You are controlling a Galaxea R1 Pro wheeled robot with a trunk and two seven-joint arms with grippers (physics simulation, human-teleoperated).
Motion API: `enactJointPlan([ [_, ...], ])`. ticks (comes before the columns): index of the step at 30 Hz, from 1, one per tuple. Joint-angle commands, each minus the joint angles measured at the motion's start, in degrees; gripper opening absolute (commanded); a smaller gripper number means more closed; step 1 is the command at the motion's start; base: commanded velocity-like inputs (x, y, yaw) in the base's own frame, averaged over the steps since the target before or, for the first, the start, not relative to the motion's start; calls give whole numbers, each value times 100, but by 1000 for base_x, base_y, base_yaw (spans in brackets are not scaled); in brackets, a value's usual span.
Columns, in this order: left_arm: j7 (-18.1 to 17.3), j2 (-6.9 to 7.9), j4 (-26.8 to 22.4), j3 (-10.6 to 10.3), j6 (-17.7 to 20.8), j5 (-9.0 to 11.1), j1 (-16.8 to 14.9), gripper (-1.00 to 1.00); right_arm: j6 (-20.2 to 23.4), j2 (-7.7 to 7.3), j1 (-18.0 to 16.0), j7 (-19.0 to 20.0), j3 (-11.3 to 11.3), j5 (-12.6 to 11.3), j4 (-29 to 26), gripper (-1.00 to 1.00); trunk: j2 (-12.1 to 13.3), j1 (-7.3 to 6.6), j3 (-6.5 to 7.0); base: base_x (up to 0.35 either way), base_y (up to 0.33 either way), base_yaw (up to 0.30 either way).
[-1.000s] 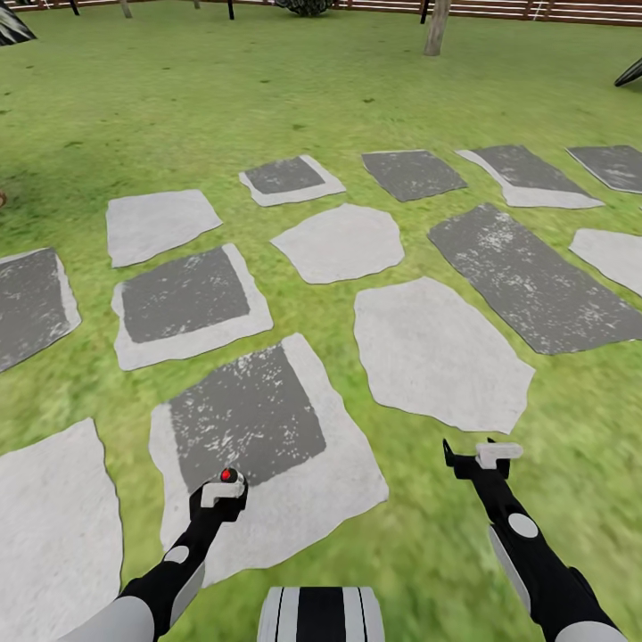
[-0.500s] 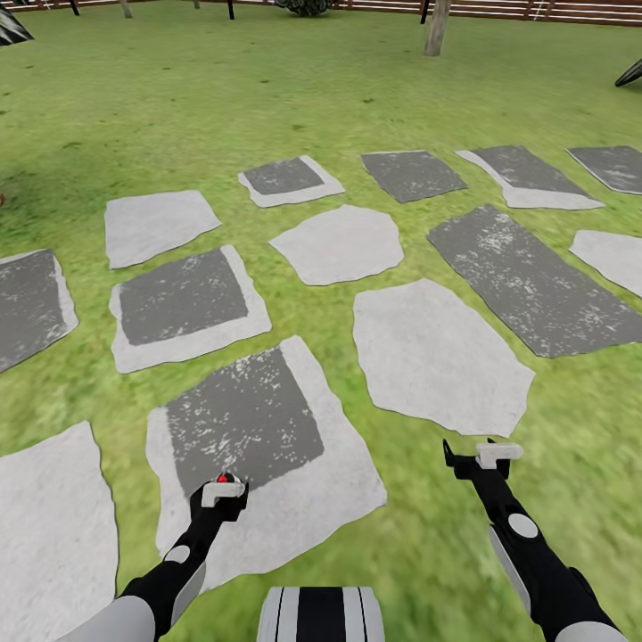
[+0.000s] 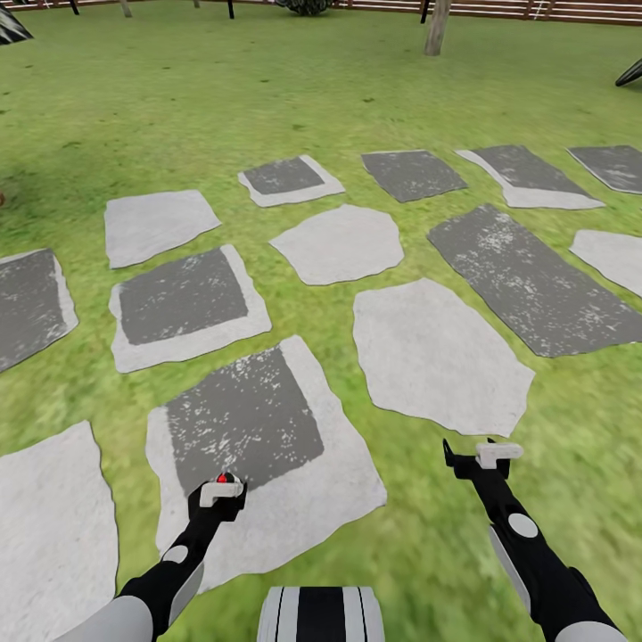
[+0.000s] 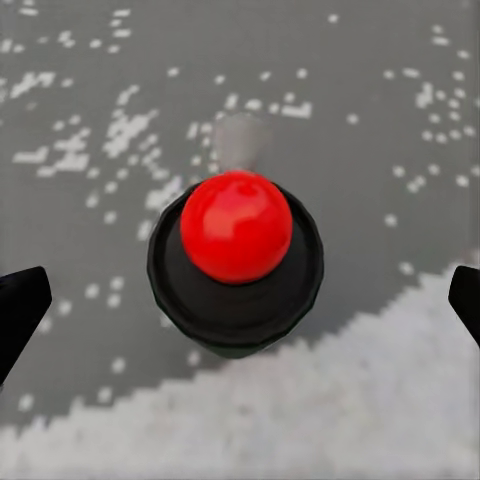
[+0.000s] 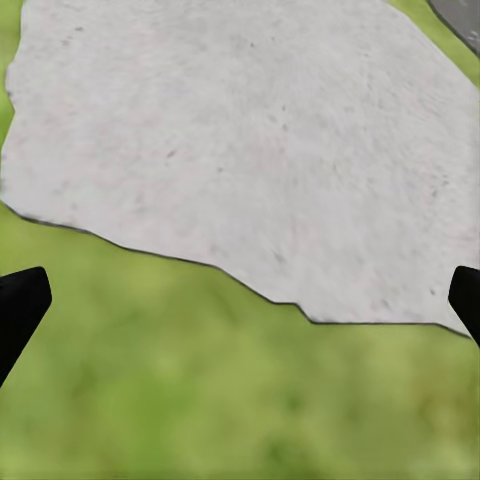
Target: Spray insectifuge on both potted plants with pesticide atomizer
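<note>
The pesticide atomizer (image 4: 236,228) stands upright on a dark grey stepping stone (image 3: 245,415) in the garden. From above it shows a round dark body and a red ball top (image 3: 221,478). My left gripper (image 3: 220,486) hangs right over it, open, its fingers (image 4: 20,310) wide apart on either side and clear of the bottle. Off to the right, my right gripper (image 3: 473,456) is open and empty above the grass, beside the near edge of a pale stone (image 5: 250,140). The potted plants are out of view.
Grey and white stepping stones (image 3: 437,352) lie across the lawn (image 3: 357,89) ahead. A tree trunk (image 3: 436,28) and a brown slatted fence (image 3: 535,9) stand at the far edge. Dark striped leaves (image 3: 13,27) poke in at the far left.
The whole view has shifted slightly. My left gripper has settled a little lower over the atomizer, so less of the red top shows in the head view. The right arm has not moved.
</note>
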Motion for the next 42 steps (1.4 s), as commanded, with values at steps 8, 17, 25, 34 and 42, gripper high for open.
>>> enactJointPlan([
  [8,-6,-1,2,-26,-25,13,-3,100,-17,0,-3,-2,-1,-3,2,100,-1,-1,-69,0,0,0],
  [17,-6,-3,4,-27,-24,13,-3,100,-17,0,-7,-2,-1,3,2,100,-1,-1,-142,0,0,0],
  [25,-6,0,5,-25,-23,16,-3,100,-17,0,-3,-2,-1,5,2,100,-1,-1,-156,45,0,0],
  [34,-6,2,2,-27,-34,13,-3,100,-17,0,-3,-2,-1,4,3,100,-1,-1,-156,3,0,0],
  [42,-6,4,2,-27,-44,13,6,100,-17,0,-3,-2,-1,5,6,100,-1,-1,-116,0,0,0],
])
